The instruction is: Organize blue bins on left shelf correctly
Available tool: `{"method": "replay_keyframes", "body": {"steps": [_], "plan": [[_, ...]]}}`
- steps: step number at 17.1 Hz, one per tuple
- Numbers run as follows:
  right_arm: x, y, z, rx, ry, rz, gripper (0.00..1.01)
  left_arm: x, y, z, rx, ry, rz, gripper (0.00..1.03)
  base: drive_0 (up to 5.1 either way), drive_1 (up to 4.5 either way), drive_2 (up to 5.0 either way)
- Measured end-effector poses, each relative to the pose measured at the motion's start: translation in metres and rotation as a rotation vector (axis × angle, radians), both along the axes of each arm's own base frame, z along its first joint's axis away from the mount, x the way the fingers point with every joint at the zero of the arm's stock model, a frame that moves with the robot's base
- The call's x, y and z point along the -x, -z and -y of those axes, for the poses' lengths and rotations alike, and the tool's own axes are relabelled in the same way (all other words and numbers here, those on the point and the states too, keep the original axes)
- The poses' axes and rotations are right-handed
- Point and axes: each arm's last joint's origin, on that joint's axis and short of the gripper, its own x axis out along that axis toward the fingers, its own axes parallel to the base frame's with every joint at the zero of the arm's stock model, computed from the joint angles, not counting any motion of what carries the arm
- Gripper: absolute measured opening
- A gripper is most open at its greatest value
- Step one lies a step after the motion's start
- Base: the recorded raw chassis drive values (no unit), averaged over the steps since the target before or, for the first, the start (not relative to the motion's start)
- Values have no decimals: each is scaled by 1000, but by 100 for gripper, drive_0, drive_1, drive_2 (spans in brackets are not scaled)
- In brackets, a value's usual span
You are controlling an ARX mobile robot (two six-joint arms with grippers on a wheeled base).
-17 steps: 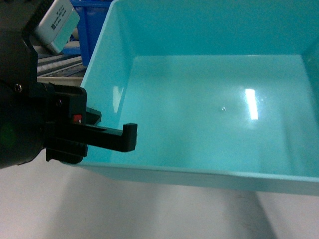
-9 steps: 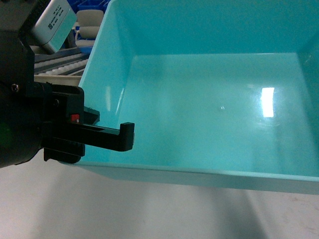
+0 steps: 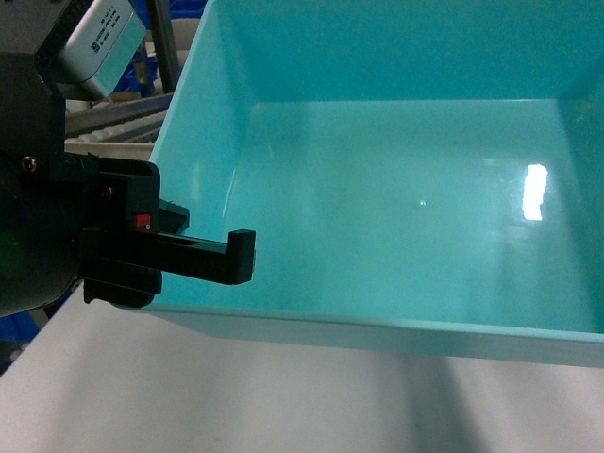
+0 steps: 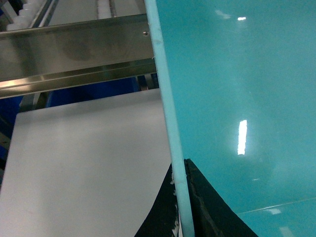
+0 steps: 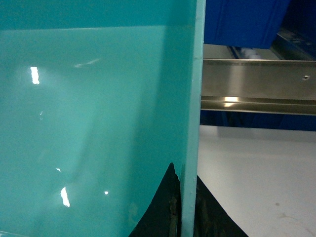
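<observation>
Turquoise bin fills the head view, held above the white tabletop. Steel shelf beam sits just behind, a dark blue bin on it. Left gripper pinches the left wall, right gripper pinches the right.

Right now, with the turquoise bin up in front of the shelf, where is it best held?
By its two opposite side walls at the flat rim, one gripper coming onto each edge from the robot's side. The turquoise bin has smooth tapered walls without handles, so pinching the thin wall suits it, as the left gripper and right gripper do.
</observation>
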Motion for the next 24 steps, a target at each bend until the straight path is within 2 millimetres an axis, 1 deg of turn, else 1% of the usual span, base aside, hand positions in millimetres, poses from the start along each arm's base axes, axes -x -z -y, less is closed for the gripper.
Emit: {"method": "replay_keyframes", "body": {"steps": [24], "plan": [[0, 0, 0, 0, 0, 1, 2, 0, 0, 0, -1, -1, 2, 2, -503, 243, 243]]}}
